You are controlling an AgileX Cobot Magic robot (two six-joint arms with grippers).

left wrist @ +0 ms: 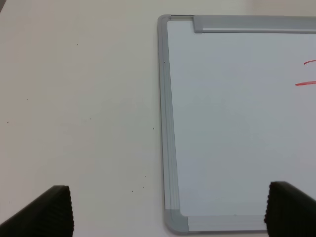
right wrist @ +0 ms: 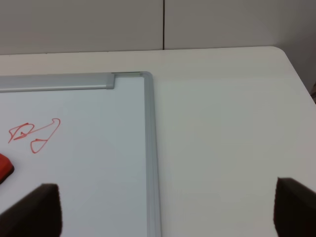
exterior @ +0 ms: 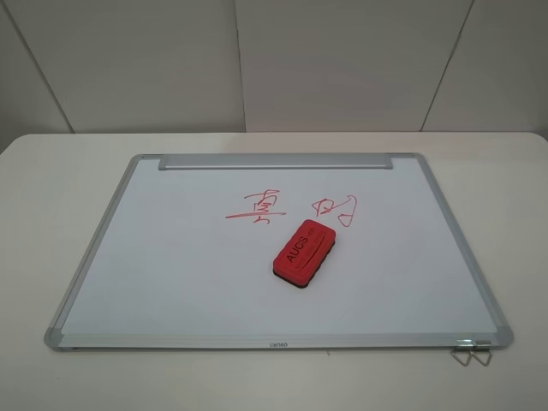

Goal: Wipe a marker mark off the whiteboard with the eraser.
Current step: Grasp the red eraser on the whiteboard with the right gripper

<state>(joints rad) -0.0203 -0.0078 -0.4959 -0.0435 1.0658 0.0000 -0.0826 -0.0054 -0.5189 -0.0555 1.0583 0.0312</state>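
Observation:
The whiteboard point(exterior: 171, 265) lies flat on the table. The marker mark point(exterior: 254, 208), a red character-like scribble with one long horizontal stroke, sits near the board's middle; only its stroke ends point(left wrist: 306, 83) show in the left wrist view. The red eraser point(exterior: 305, 248) with black "AUCS" lettering rests on the board just in front and to the right of the mark; one corner of the eraser point(right wrist: 4, 169) shows in the right wrist view. No arm appears in the exterior high view. My left gripper point(left wrist: 173, 212) hangs open in front of the board's left front corner. My right gripper point(right wrist: 168, 210) is open in front of the board's right edge.
A second red scribble point(exterior: 336, 208) of triangles and a loop lies right of the mark, also visible as the scribble point(right wrist: 34, 133) in the right wrist view. A silver strip point(exterior: 276, 161) runs along the far edge. A metal clip point(exterior: 471, 352) sticks out at the front right corner. The white table point(exterior: 51, 214) surrounds the board.

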